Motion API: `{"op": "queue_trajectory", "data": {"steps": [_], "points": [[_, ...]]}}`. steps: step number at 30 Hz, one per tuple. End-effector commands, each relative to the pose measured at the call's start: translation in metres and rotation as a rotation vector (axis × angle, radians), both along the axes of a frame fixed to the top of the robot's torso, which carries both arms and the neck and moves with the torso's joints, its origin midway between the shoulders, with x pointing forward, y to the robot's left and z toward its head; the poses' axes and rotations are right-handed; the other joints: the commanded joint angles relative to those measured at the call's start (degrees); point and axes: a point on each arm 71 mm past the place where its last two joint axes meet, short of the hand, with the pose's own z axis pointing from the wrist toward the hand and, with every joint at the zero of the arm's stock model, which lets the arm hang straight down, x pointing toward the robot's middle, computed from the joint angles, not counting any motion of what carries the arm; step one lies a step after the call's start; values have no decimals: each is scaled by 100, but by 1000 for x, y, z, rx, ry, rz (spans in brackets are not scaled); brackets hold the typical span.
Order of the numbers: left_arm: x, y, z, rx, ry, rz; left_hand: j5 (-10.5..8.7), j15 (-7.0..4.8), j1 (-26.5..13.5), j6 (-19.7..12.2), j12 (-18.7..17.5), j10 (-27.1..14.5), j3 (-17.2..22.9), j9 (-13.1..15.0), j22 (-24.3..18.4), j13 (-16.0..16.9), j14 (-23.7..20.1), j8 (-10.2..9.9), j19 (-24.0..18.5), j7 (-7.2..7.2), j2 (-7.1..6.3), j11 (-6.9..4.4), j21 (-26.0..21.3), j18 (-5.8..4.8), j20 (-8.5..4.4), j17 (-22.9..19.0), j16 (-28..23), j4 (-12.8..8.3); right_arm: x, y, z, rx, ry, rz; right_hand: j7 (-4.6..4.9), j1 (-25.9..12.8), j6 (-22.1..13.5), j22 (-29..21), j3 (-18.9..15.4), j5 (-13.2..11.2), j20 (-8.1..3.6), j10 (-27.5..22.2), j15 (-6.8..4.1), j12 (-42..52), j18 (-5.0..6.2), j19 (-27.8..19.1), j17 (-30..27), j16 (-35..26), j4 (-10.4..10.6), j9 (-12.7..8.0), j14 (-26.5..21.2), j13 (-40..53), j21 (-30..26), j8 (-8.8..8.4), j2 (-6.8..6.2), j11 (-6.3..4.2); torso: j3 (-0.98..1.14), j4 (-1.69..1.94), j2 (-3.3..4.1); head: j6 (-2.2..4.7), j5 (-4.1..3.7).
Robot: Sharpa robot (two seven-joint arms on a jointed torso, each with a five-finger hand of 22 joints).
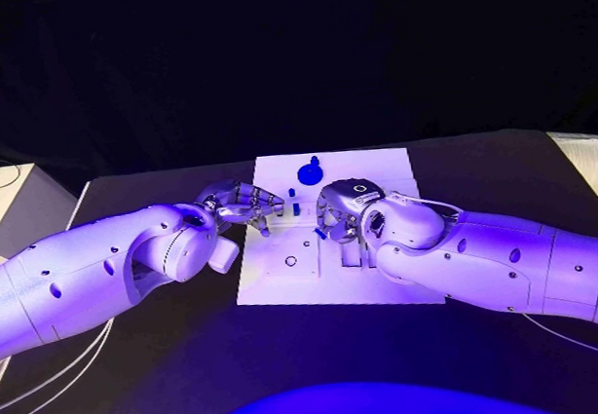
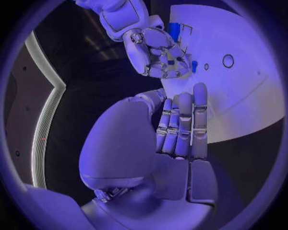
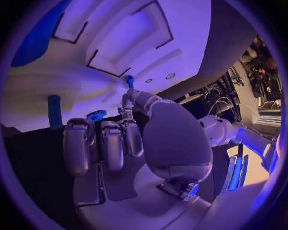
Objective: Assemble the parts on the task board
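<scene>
A small blue peg, likely light, stiff and slippery, is pinched at its shank by the right hand over the task board, while the left hand's fingers lie straight, holding nothing.

Task board lies mid-table, a hand at each side.

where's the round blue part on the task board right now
In the head view the round blue part sits near the far edge of the task board, around its middle, beyond both the left hand and the right hand.
</scene>
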Motion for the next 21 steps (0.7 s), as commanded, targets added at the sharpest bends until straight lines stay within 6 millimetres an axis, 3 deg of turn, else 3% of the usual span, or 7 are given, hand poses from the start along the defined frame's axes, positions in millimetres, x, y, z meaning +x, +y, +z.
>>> {"op": "queue_trajectory", "data": {"steps": [1, 14, 21], "points": [[0, -1, 1, -3, -5, -1, 8, -8, 45, 40, -30, 39, 25, -8, 5, -7, 23, -21, 40, 19, 5, -20, -1, 86, 10, 5, -32, -13, -1, 3, 2, 37, -16, 15, 4, -60, -47, 1359, 4, 32, -24, 89, -35, 31, -103, 510, 1508, 25, 37, -4, 597, 982, 36, -12, -19, -48, 2, 1, 3, -1, -2], [0, -2, 1, -4, -4, -2, 8, -8, 45, 40, -30, 39, 25, -8, 5, -7, 23, -21, 40, 19, 5, -20, -1, 86, 10, 5, -32, -13, -1, 4, -3, 34, -11, 4, 19, -85, -89, 1351, -22, 28, -27, 4, -33, -86, -98, 505, 1508, 25, 48, -10, 597, 901, 4, -19, -107, -41, -1, 10, -2, -18, 3], [0, -2, 1, -4, -4, -2, 8, -8, 45, 40, -30, 39, 25, -8, 5, -7, 23, -21, 40, 19, 5, -20, -1, 86, 10, 5, -32, -13, -4, -5, 0, 65, -30, -19, 139, -362, -276, 1329, -250, -35, 25, -186, 50, -345, -85, 489, 1508, 25, 256, -95, 597, 725, -78, -132, -432, 62, 4, -9, -1, -17, 28]]}}
